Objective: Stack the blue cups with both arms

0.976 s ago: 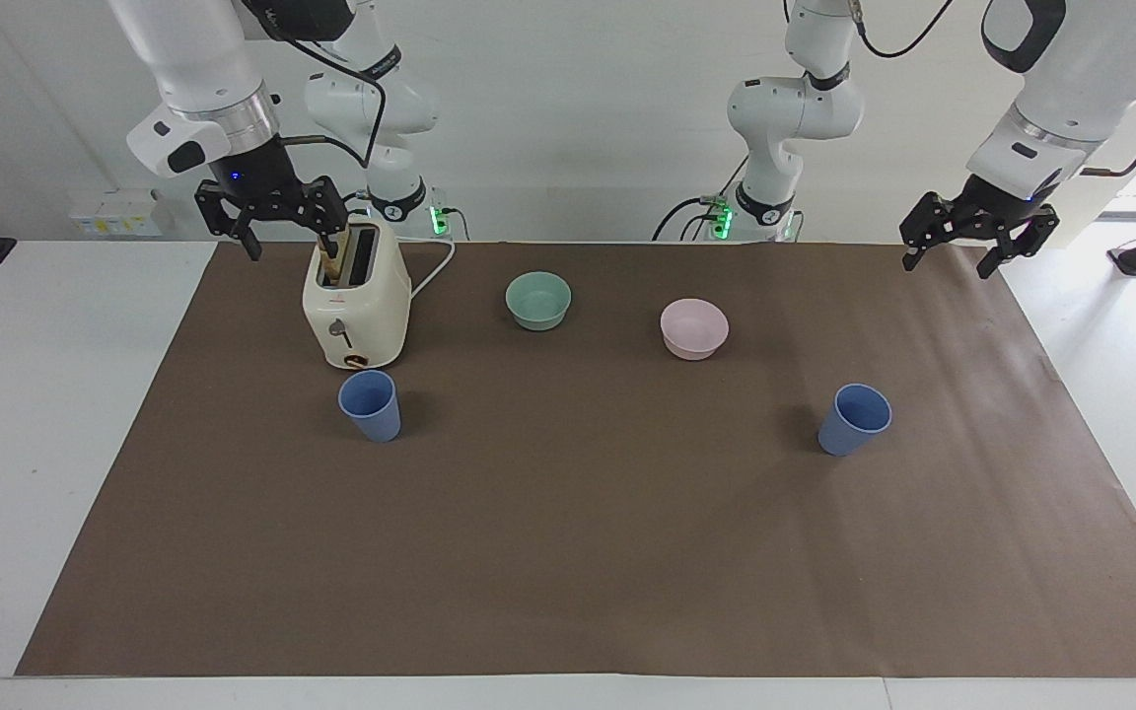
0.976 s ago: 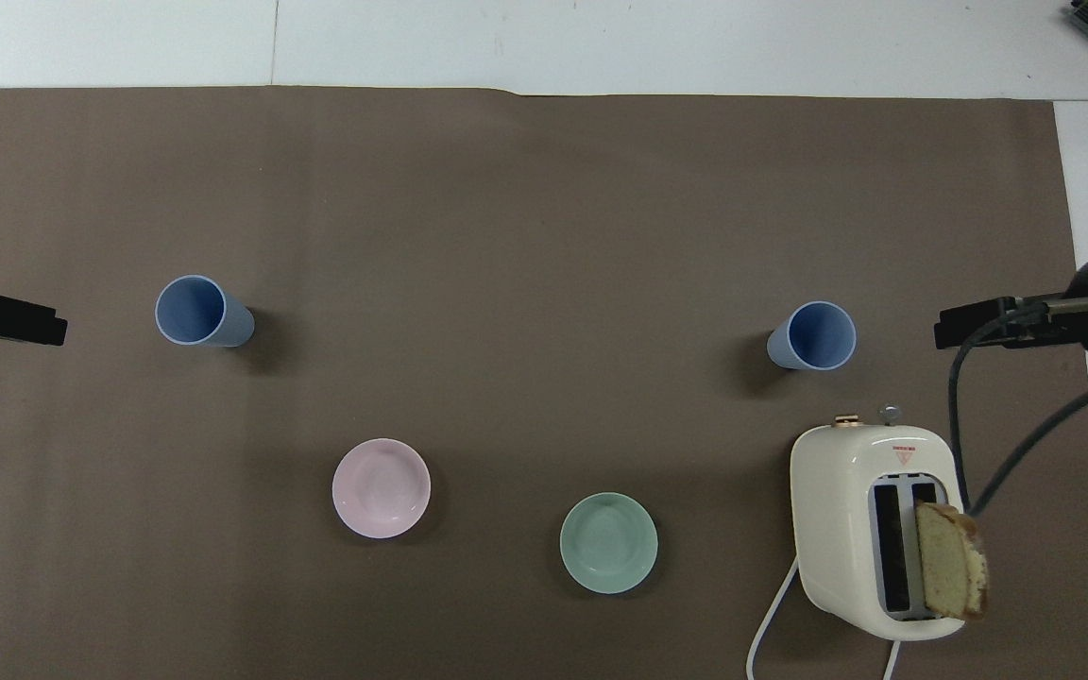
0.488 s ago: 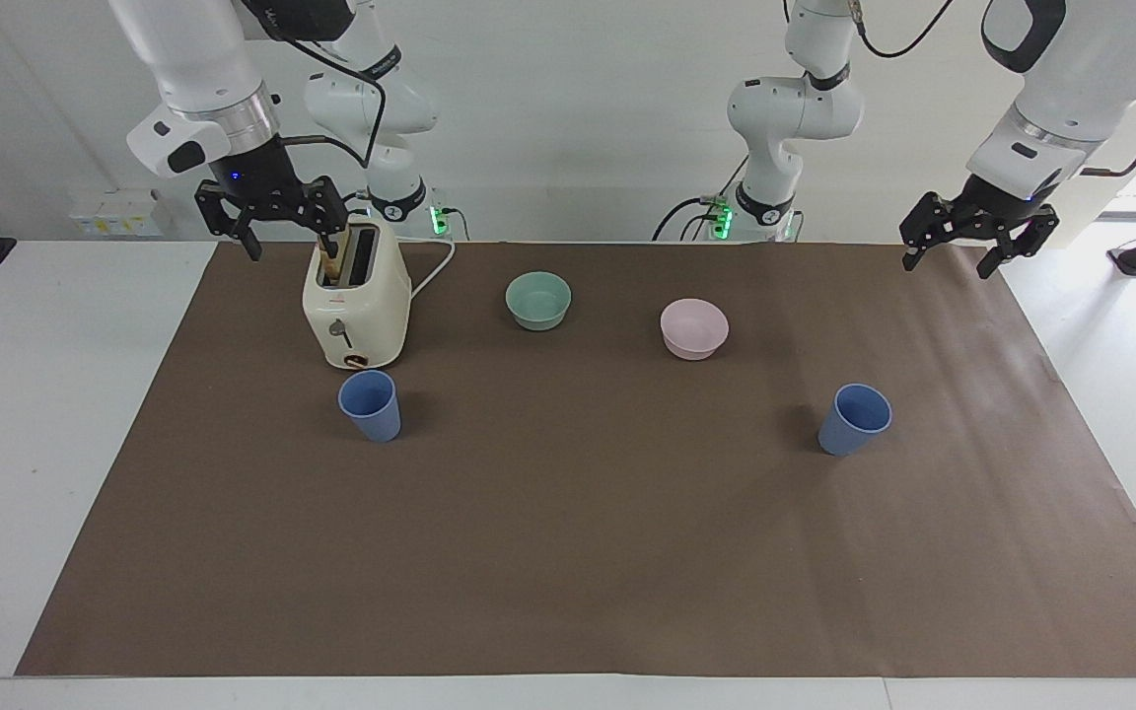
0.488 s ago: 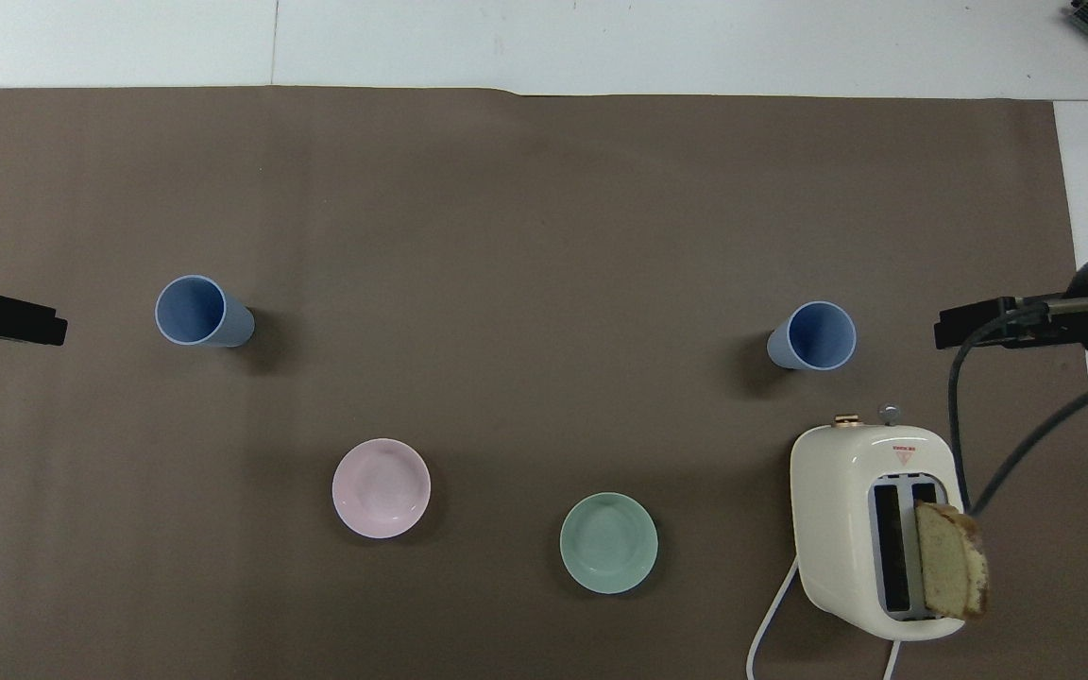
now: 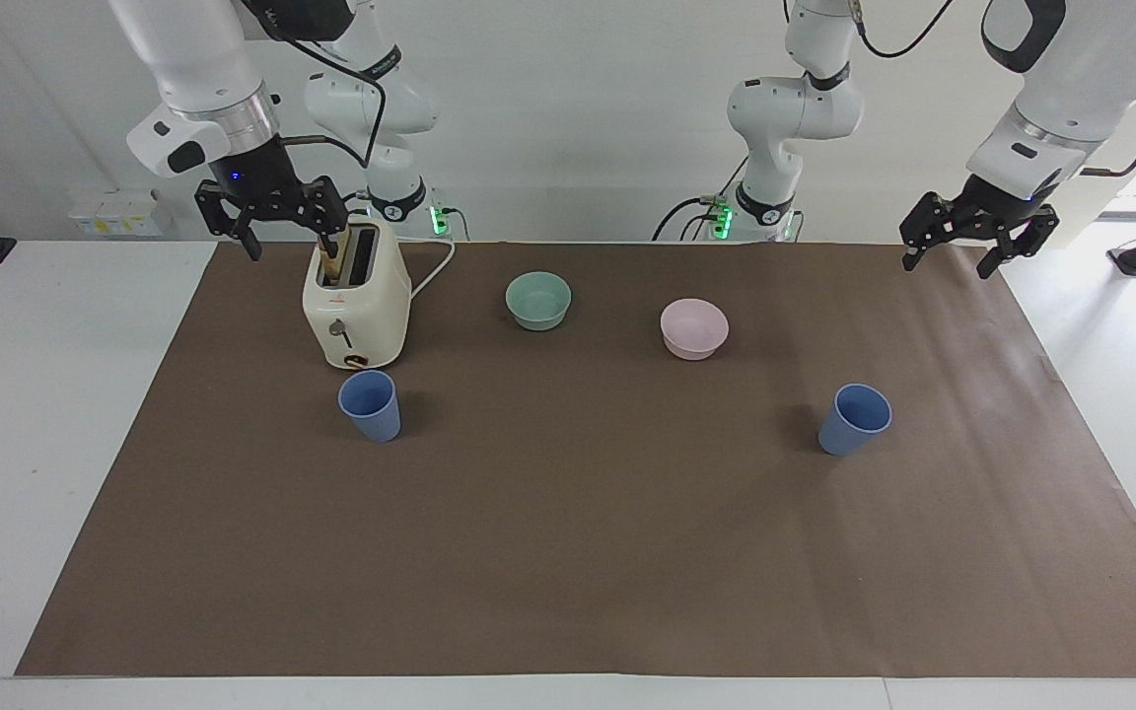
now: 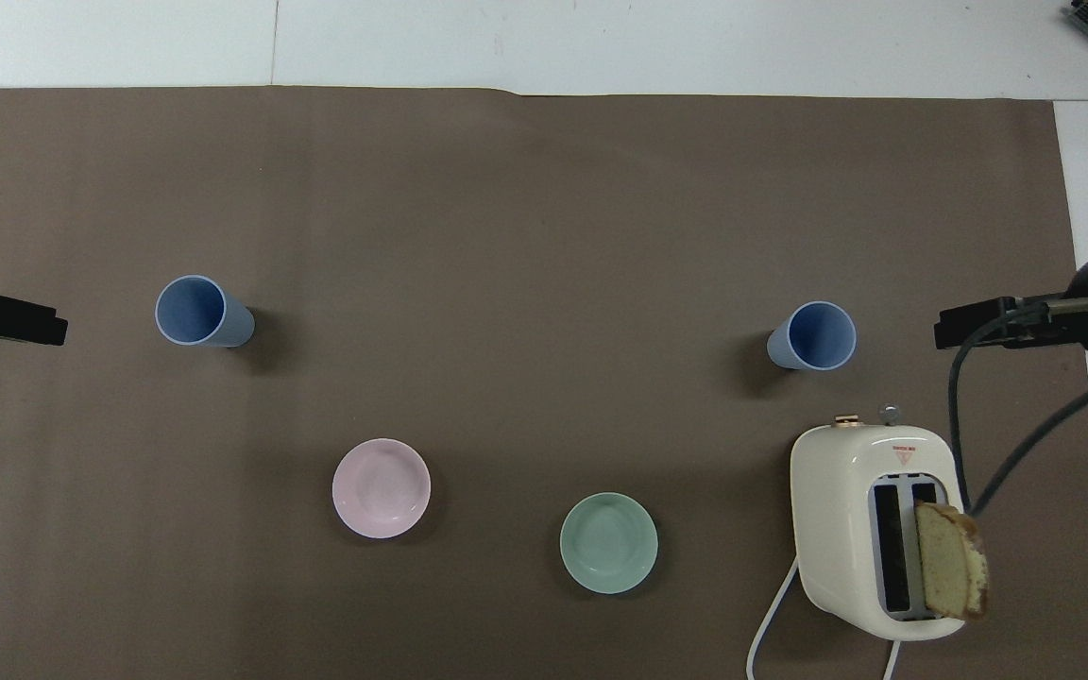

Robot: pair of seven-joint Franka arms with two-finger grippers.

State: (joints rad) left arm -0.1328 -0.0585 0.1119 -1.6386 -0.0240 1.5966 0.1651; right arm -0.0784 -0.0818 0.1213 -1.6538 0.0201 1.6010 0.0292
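Two blue cups stand upright and apart on the brown mat. One cup [image 5: 369,405] [image 6: 813,336] is just beside the toaster, farther from the robots than it. The other cup [image 5: 854,419] [image 6: 202,312] is toward the left arm's end. My right gripper [image 5: 290,245] is open and empty, up in the air over the mat near the toaster; its tip shows in the overhead view [image 6: 978,328]. My left gripper [image 5: 948,264] is open and empty, raised over the mat's side at the left arm's end; its tip also shows from overhead [image 6: 6,318].
A cream toaster [image 5: 356,296] [image 6: 870,529] holds a bread slice [image 6: 950,559] in one slot, with its cord trailing toward the robots. A teal-green bowl [image 5: 538,300] [image 6: 608,542] and a pink bowl [image 5: 693,327] [image 6: 381,487] sit nearer to the robots than the cups.
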